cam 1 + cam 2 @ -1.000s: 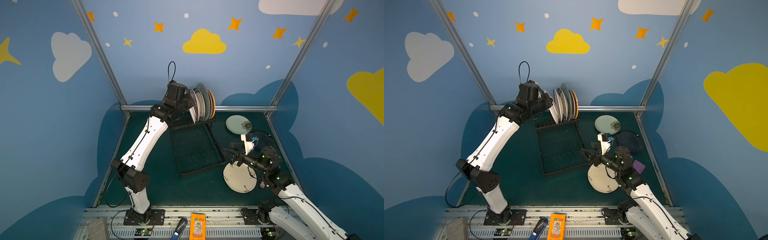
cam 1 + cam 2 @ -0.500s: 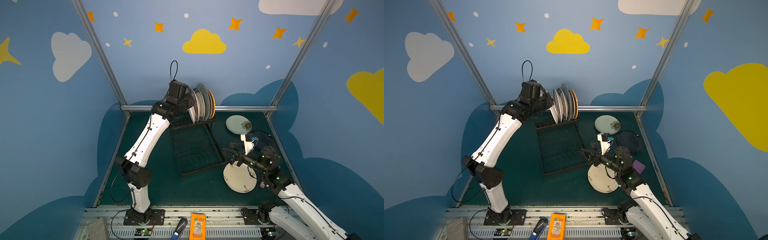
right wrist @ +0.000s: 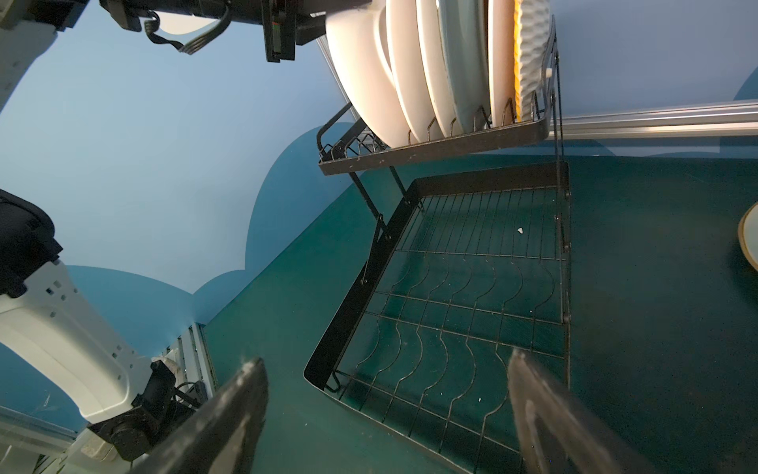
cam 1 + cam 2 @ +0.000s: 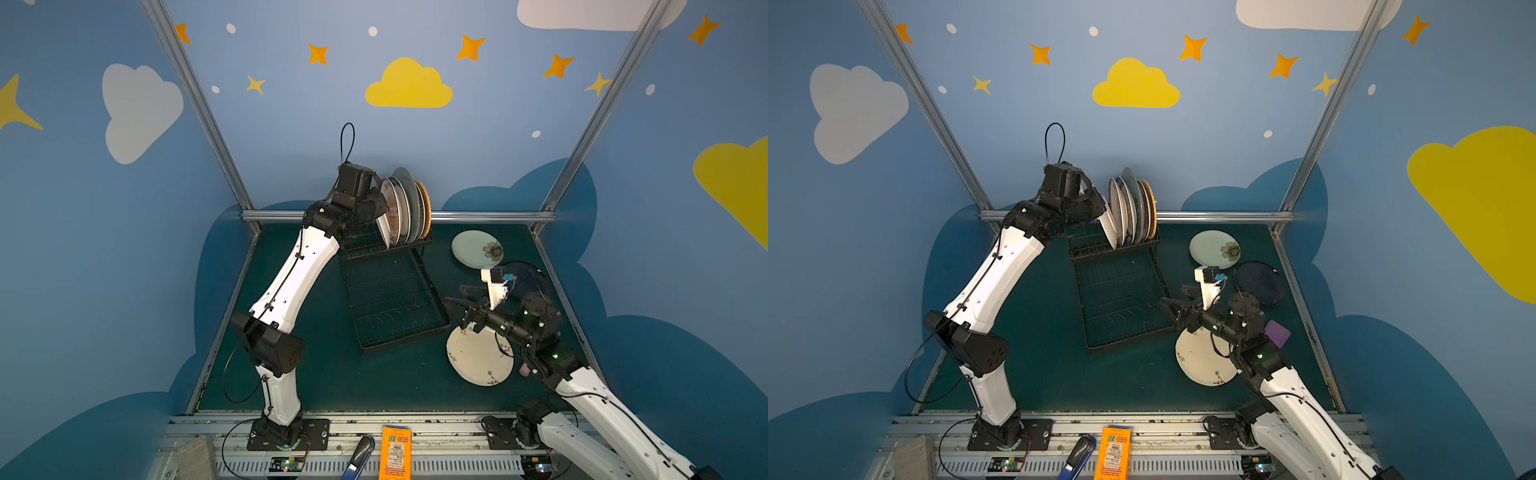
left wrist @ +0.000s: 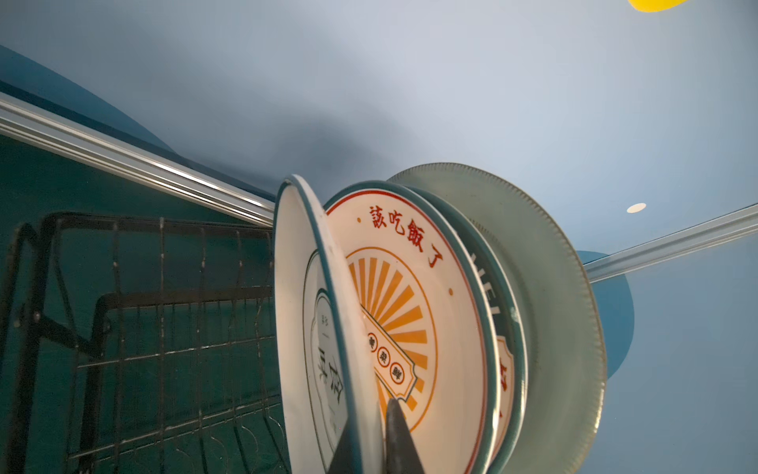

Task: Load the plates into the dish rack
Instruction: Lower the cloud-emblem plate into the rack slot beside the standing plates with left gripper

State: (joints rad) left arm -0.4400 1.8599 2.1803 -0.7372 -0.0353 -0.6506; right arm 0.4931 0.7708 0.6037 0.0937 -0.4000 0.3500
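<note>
**Surface** [image 4: 332, 374]: dark green, carries everything.

**Dish rack** [image 4: 390, 299]: black wire, at centre. The flat tray is bare. The raised slotted section at the far end holds the standing plates.

**Racked plates** [image 4: 405, 208]: a close row on edge, with the orange woven-look plate [image 4: 424, 208] farthest right.

**Loose plates**, right of the rack, all lying flat: cream floral [image 4: 473, 361] near, pale green [image 4: 476, 249] far, dark navy [image 4: 1260, 282] between them.

**Teal-rimmed plate** [image 5: 295, 328]: white and lettered, leftmost in the row, tilting more than its neighbours.

**Left gripper** [image 5: 371, 431]: pinches that plate's rim. The step in hand looks like seating and release. It is best to settle the lower edge in a slot, let the plate lean on the sunburst plate [image 5: 410, 320], then part the fingers gently and back straight off.

**Right gripper** [image 3: 385, 357]: spread wide and empty, above the rack's near right corner.
</note>
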